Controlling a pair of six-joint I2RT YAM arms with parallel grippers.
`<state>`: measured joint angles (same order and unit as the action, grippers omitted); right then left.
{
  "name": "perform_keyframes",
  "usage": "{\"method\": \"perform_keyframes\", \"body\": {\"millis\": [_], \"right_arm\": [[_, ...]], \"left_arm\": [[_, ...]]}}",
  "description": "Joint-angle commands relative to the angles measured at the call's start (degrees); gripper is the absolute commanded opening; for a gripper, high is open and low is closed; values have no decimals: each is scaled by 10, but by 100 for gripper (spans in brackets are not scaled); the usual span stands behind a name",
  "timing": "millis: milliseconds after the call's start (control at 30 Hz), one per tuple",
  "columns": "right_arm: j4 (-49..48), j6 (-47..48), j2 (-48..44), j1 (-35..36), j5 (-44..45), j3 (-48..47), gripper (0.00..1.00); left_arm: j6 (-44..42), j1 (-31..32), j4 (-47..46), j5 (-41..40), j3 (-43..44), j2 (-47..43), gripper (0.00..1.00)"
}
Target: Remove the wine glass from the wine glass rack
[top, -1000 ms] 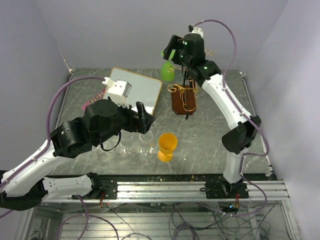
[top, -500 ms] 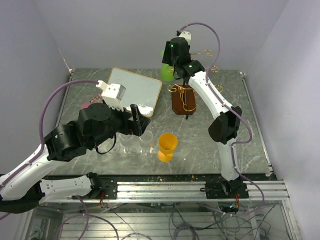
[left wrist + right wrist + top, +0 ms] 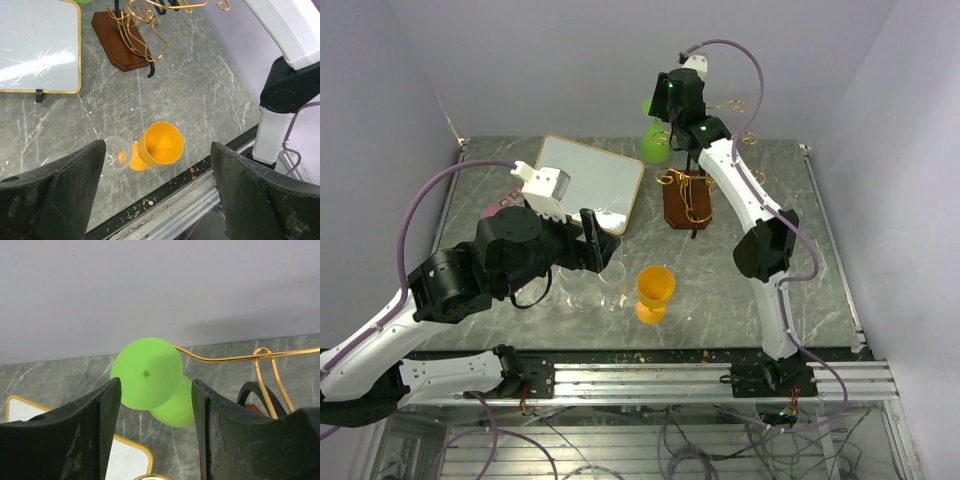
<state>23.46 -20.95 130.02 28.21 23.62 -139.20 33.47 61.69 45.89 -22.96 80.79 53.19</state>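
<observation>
The wine glass rack (image 3: 687,200) is gold wire on a dark brown wooden base, also in the left wrist view (image 3: 122,40). A green wine glass (image 3: 655,143) hangs upside down from a gold arm at its far left. In the right wrist view its round foot (image 3: 146,373) sits between my right gripper's (image 3: 156,385) open fingers, with a gap only on the right. My right gripper (image 3: 668,105) is high above the table. My left gripper (image 3: 592,235) is open and empty, above a yellow wine glass (image 3: 160,145) and a clear glass (image 3: 112,155).
A gold-framed mirror (image 3: 592,180) lies at the back left, with a pink object (image 3: 500,207) beside it. Clear glasses (image 3: 585,288) and the yellow wine glass (image 3: 655,293) stand near the front middle. The metal rail (image 3: 650,375) runs along the near edge.
My right gripper has come down a little by the green glass and partly closed. My left gripper has drawn back a little to the left.
</observation>
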Motion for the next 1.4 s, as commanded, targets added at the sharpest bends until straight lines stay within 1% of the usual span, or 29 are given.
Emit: {"method": "perform_keyframes", "body": {"millis": [0,167,700,900,1100,1267,1367], "right_arm": [[-21,-6,29,-18,-17,-28,57],[-24,-1,40,-23,-11,-34,55],[-40,-25,69,-31,-42,-33,52],[-44,-44,76,-37,-59,-34,45],[-49,-50,76,-39,-60,-33,36],[-47,-46,72,-38,-54,-31,31],[-46,-43,70,-39,-50,-32,24]], "left_arm": [[8,-1,2,-16,-4,-7,96],[8,-1,2,-18,-5,-7,96],[-1,-1,-2,-18,0,4,96],[-2,-1,-2,-19,3,5,96],[-2,-1,0,-20,4,5,96],[-2,-1,-1,-20,3,3,96],[-1,-1,1,-20,2,3,96]]}}
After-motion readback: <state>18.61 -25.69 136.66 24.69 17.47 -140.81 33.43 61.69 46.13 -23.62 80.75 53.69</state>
